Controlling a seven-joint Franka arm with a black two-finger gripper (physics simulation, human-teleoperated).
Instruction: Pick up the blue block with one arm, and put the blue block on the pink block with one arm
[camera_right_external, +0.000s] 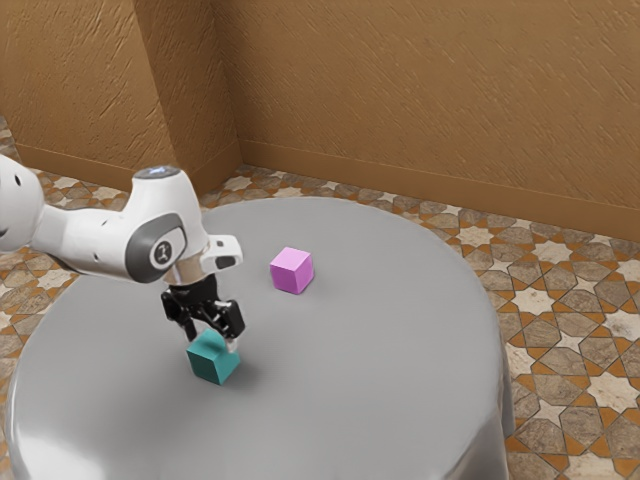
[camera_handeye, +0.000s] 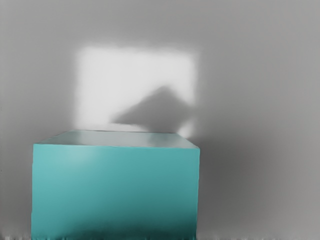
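The blue block (camera_right_external: 213, 361), teal in colour, rests on the round grey table (camera_right_external: 400, 330) toward the exterior view's left. My black gripper (camera_right_external: 211, 335) hangs right over it, open, with one finger on each side of the block's top and no grip on it. The pink block (camera_right_external: 292, 270) sits on the table farther back and toward the exterior view's right, apart from the blue block. In the wrist view the blue block (camera_handeye: 116, 190) looms large just under my hand, upright on the grey surface.
The table's edge curves round near the exterior view's right and front, with patterned floor tiles (camera_right_external: 580, 330) beyond. Brown walls (camera_right_external: 420, 90) stand behind. A bright patch of light (camera_handeye: 135, 85) lies on the table past the blue block.
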